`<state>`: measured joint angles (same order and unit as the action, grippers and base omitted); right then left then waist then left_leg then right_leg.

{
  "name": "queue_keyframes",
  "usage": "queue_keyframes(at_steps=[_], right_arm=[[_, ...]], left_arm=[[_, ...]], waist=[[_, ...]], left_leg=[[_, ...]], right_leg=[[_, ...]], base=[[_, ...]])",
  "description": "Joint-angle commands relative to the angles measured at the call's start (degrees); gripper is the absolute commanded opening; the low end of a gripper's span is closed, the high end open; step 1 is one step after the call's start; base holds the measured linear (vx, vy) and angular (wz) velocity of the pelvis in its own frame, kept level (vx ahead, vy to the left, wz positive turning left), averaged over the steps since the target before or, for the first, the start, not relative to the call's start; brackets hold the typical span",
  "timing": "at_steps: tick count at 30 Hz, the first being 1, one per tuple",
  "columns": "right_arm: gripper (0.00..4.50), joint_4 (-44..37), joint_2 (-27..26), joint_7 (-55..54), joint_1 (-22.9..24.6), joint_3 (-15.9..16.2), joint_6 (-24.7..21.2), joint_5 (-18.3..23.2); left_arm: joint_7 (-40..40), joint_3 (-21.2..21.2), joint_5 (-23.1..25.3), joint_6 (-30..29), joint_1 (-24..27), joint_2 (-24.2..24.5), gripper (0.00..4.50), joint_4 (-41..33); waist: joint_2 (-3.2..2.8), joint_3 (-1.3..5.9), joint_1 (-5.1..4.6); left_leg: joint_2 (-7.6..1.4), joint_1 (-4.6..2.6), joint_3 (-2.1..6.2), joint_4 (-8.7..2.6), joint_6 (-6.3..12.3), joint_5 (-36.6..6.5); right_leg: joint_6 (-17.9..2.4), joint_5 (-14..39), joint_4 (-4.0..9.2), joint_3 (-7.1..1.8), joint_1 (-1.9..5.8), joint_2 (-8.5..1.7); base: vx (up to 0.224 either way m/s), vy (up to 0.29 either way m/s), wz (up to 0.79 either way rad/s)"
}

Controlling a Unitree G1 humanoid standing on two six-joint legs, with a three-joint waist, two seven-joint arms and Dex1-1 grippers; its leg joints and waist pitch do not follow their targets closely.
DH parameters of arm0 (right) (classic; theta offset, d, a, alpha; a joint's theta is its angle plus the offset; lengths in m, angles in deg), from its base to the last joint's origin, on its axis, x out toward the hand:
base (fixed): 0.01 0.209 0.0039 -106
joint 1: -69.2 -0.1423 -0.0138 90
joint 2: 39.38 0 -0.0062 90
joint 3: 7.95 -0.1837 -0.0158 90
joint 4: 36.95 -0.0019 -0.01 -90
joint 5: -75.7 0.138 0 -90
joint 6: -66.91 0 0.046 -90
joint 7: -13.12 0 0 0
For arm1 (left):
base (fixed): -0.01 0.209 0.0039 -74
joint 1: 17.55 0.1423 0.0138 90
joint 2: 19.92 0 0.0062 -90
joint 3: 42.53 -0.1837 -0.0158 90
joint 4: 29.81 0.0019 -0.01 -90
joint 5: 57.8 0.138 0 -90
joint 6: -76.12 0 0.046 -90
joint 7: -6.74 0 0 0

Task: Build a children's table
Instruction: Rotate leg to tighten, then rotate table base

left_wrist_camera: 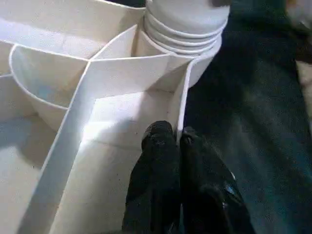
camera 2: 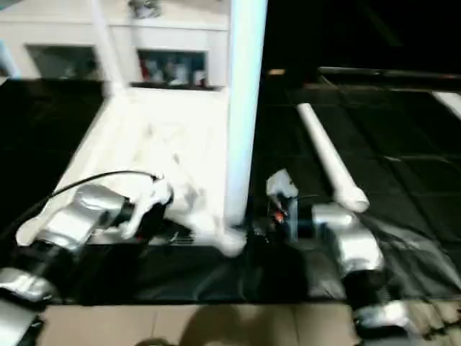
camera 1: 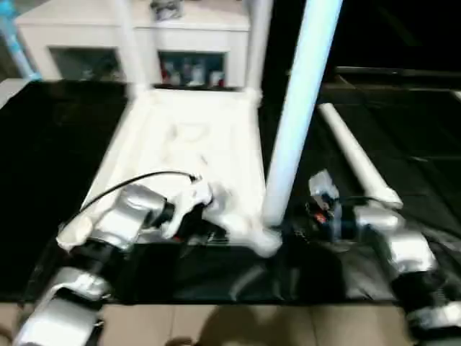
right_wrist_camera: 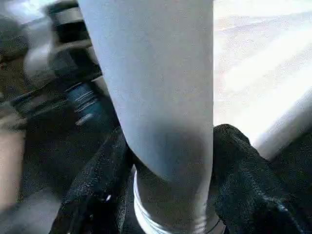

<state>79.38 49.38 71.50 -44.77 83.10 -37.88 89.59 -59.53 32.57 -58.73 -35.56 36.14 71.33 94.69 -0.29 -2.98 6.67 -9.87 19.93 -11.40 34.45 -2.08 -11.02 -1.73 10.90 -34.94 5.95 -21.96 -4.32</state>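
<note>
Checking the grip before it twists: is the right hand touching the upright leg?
Touching. The right wrist view shows the right hand with both fingers pressed against the upright leg.

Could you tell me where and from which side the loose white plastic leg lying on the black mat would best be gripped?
I would grip the loose white tapered plastic leg around its round shaft near the middle, coming from above with the fingers across its length. It lies flat on the black mat, to the right of the upturned white ribbed table top, with bare mat on both sides. The right gripper is nearer.
</note>
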Motion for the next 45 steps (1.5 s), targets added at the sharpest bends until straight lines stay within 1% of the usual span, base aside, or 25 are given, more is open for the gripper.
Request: queue_keyframes(at_steps=[1,3,5,6,8,9,11,12,13,14,15,19,21,22,24,26,28,30,33,34,35,37,39,42,45], right_arm=[[2.08,1.74,-5.73,-3.91,1.36,4.57,-1.25,-0.35],[2.07,6.03,-12.20,-16.84,-1.00,2.19,-0.26,-1.89],[2.07,6.96,-13.50,-19.56,-1.67,1.71,-0.58,-2.30],[2.07,8.88,-14.86,-23.11,-3.07,1.39,-0.13,-3.08],[2.07,12.53,-17.70,-30.47,-5.96,-0.34,0.26,-3.29],[2.06,15.75,-19.56,-37.15,-8.71,-2.52,-0.11,-3.19],[2.06,17.93,-20.30,-40.59,-10.82,-3.47,0.65,-3.53],[2.06,18.72,-20.57,-41.79,-11.58,-3.79,0.97,-3.67],[2.06,19.05,-21.09,-42.37,-12.27,-4.34,1.85,-3.86],[2.60,18.93,-21.42,-42.47,-12.47,-4.76,2.30,-3.84],[2.74,18.21,-21.67,-41.93,-12.04,-4.76,2.83,-4.44],[3.08,17.67,-21.43,-41.42,-11.16,-4.09,3.57,-5.71],[3.21,17.40,-20.99,-40.98,-10.70,-3.92,4.89,-5.91],[3.27,16.89,-20.52,-40.79,-10.42,-3.65,6.06,-6.10],[3.61,16.24,-19.63,-40.76,-9.98,-2.82,7.68,-6.98],[3.65,13.93,-18.64,-39.59,-8.80,-2.69,7.15,-6.44],[3.95,8.66,-17.66,-37.52,-6.16,-3.37,5.70,-4.62],[4.09,5.12,-16.27,-36.82,-4.14,-2.82,5.40,-5.40],[4.16,-0.94,-15.20,-33.77,-0.83,-3.24,4.76,-3.49],[4.43,-3.59,-14.91,-33.37,0.55,-3.74,4.04,-2.37],[4.49,-4.63,-14.55,-33.01,1.25,-3.66,4.63,-2.11],[4.50,-5.87,-14.28,-33.22,2.17,-3.98,5.39,-1.72],[4.50,-6.43,-14.19,-33.58,2.61,-4.47,5.08,-1.30],[4.50,-7.38,-13.84,-33.66,3.18,-4.64,4.61,-0.98],[4.50,-7.58,-13.40,-33.83,3.08,-4.65,4.59,-1.54]], left_arm=[[8.99,3.98,-2.53,-1.77,-4.02,-3.72,0.00,-0.24],[16.82,6.85,-2.94,-3.87,-6.59,-7.69,0.00,1.54],[18.59,7.66,-3.08,-4.70,-7.18,-8.60,0.00,1.86],[21.65,8.99,-3.51,-4.88,-8.16,-9.97,0.00,2.73],[26.71,11.04,-4.02,-4.64,-9.84,-12.32,0.00,3.96],[30.10,12.30,-4.19,-4.34,-10.88,-13.83,0.00,4.58],[31.60,12.38,-3.67,-3.92,-11.37,-14.41,0.00,4.71],[32.12,12.38,-3.47,-3.76,-11.55,-14.60,0.00,4.77],[32.46,11.84,-2.69,-3.44,-11.73,-14.45,0.00,4.74],[32.43,11.31,-2.04,-3.00,-11.79,-14.06,0.00,4.78],[32.11,10.67,-1.26,-2.54,-11.77,-13.32,0.00,4.92],[30.66,10.41,-1.04,-2.28,-11.55,-12.59,0.00,4.98],[29.69,10.05,-0.98,-2.59,-11.15,-12.33,0.00,4.78],[29.96,9.95,-0.93,-2.33,-11.03,-12.37,0.00,5.02],[30.44,9.92,-0.82,-1.98,-10.99,-12.48,0.00,5.51],[30.80,9.62,-0.38,-1.33,-10.98,-12.44,0.00,6.00],[31.10,9.50,-0.22,-0.64,-11.06,-12.44,0.00,6.54],[30.82,9.22,-0.13,0.28,-11.13,-12.43,0.00,6.91],[30.94,9.54,-0.37,0.85,-11.12,-12.69,0.00,7.30],[30.43,10.28,-1.37,0.71,-10.92,-12.90,0.00,6.93],[30.37,10.57,-1.72,0.56,-10.77,-12.89,0.28,6.56],[29.43,10.50,-2.09,0.44,-10.36,-12.63,0.57,5.71],[28.58,10.43,-2.38,0.72,-9.89,-12.31,0.59,4.87],[28.41,10.97,-2.92,2.44,-9.43,-11.51,0.96,4.04],[27.84,12.22,-4.00,1.59,-9.57,-10.51,0.96,3.34]], waist=[[0.22,2.88,-0.57],[0.09,3.11,-1.54],[0.00,3.17,-1.93],[-0.06,3.19,-2.17],[-0.20,3.27,-2.67],[-0.04,3.43,-2.75],[-0.12,3.86,-2.79],[-0.10,4.17,-2.77],[-0.10,4.17,-2.77],[0.33,4.37,-2.63],[0.32,4.83,-2.31],[0.36,5.09,-2.75],[0.32,5.30,-2.74],[0.03,4.97,-2.64],[-0.02,4.65,-2.51],[-0.05,4.44,-2.33],[-0.04,4.22,-2.10],[0.04,4.35,-1.74],[0.31,4.44,-1.25],[0.36,4.40,-1.09],[0.37,4.45,-1.04],[0.59,4.33,-0.99],[0.40,4.27,-0.86],[0.77,4.02,-0.93],[0.84,4.06,-0.91]], left_leg=[[-3.73,-0.75,3.03,-4.66,-1.42,-18.35],[-3.65,-0.46,3.23,-4.77,-1.15,-17.85],[-3.71,-0.27,3.36,-4.87,-1.07,-17.29],[-3.80,-0.02,3.35,-5.00,-0.73,-16.56],[-3.73,-0.37,3.12,-4.86,-1.10,-16.19],[-3.63,-0.21,3.00,-4.79,-0.75,-15.22],[-3.63,-0.04,2.77,-4.57,0.11,-11.53],[-3.52,0.35,2.50,-4.26,1.61,-7.83],[-3.52,0.35,2.50,-4.26,1.61,-7.83],[-3.44,0.52,2.32,-4.01,3.07,-5.10],[-3.32,0.85,2.24,-3.63,5.53,-0.44],[-3.11,1.74,2.44,-2.95,10.23,4.26],[-3.11,1.81,2.34,-2.48,11.07,4.08],[-3.37,1.62,2.24,-2.60,11.20,3.41],[-3.64,1.41,2.14,-2.78,9.97,0.30],[-3.82,1.21,2.13,-3.05,8.30,-2.03],[-3.98,1.01,2.17,-3.35,7.02,-4.02],[-4.10,0.89,2.27,-3.39,6.69,-3.57],[-3.81,1.09,2.12,-3.20,7.24,-2.49],[-3.84,1.17,2.16,-3.24,7.39,-2.49],[-3.85,1.15,2.19,-3.21,7.46,-2.29],[-3.69,1.19,2.07,-3.20,7.27,-2.90],[-3.94,1.14,2.18,-3.34,6.43,-3.40],[-3.79,1.09,2.11,-3.49,5.60,-5.07],[-3.63,1.15,2.13,-3.54,4.87,-5.11]], right_leg=[[-4.76,33.63,7.11,-2.99,1.88,-6.36],[-4.76,31.62,7.17,-2.81,2.01,-6.29],[-5.28,29.62,6.93,-2.68,2.24,-6.23],[-5.87,27.23,6.76,-2.72,2.39,-6.14],[-7.72,24.22,6.53,-2.88,1.93,-6.02],[-8.45,21.79,6.40,-2.91,2.29,-6.00],[-10.17,16.03,5.70,-3.15,2.42,-6.02],[-11.67,9.93,4.92,-3.22,2.68,-5.87],[-11.67,9.93,4.92,-3.22,2.68,-5.87],[-12.49,5.84,4.33,-3.31,2.83,-5.87],[-13.64,-1.58,3.24,-3.28,3.05,-5.79],[-15.02,-10.22,2.17,-2.95,3.23,-5.80],[-15.51,-10.04,2.00,-2.95,2.90,-5.80],[-15.68,-8.34,2.37,-2.83,2.38,-5.57],[-15.26,-3.22,2.90,-2.82,2.26,-5.57],[-14.59,0.56,3.29,-2.91,2.24,-5.57],[-13.54,3.01,3.70,-3.03,2.32,-5.52],[-12.97,2.01,3.46,-3.16,2.35,-5.52],[-12.92,0.00,3.33,-3.28,2.48,-5.68],[-12.63,0.29,3.36,-3.26,2.52,-5.78],[-12.49,0.34,3.36,-3.25,2.51,-5.80],[-12.10,2.38,3.79,-3.18,2.38,-5.81],[-12.38,3.84,3.80,-3.17,2.28,-5.86],[-11.44,7.07,4.17,-3.18,2.26,-5.82],[-10.19,9.08,4.31,-3.16,2.33,-5.75]], base=[[0.000,0.000,0.00],[0.000,0.000,0.00],[0.000,0.000,0.00],[0.000,0.000,0.00],[0.000,0.000,0.00],[0.000,0.000,0.00],[0.000,0.000,0.00],[0.000,0.000,0.00],[0.051,-0.019,0.03],[0.059,-0.026,0.02],[0.059,-0.026,0.02],[0.000,0.000,0.00],[0.000,0.000,0.00],[0.000,0.000,0.00],[0.000,0.000,0.00],[0.000,0.000,0.00],[0.000,0.000,0.00],[0.000,0.000,0.00],[0.000,0.000,0.00],[0.000,0.000,0.00],[0.000,0.000,0.00],[0.000,0.000,0.00],[0.000,0.000,0.00],[0.000,0.000,0.00],[0.000,0.000,0.00]])
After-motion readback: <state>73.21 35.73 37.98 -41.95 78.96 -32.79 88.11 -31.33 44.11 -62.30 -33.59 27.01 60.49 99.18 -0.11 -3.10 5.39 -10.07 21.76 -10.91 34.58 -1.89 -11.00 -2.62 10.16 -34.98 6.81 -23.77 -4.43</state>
